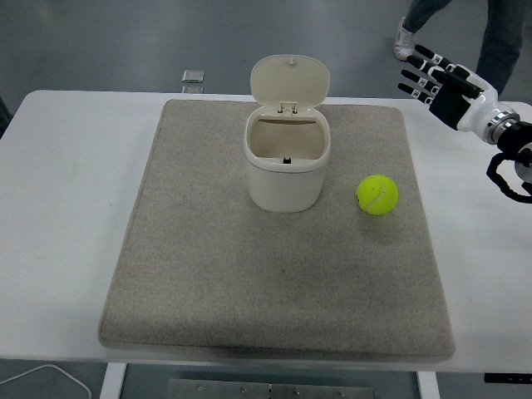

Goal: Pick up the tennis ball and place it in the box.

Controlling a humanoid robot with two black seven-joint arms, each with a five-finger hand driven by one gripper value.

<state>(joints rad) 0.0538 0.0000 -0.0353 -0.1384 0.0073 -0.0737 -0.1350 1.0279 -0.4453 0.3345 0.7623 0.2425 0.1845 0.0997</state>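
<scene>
One tennis ball (377, 194) right of box (287, 162); right hand (436, 79) spread, far corner.

A white surface (75, 183) with rounded far corners fills most of the view, covered at its middle by a grey-beige felt mat (274, 283). Beyond it lies a smooth grey floor (125, 41), where a person's legs (499, 33) stand at the top right.
</scene>
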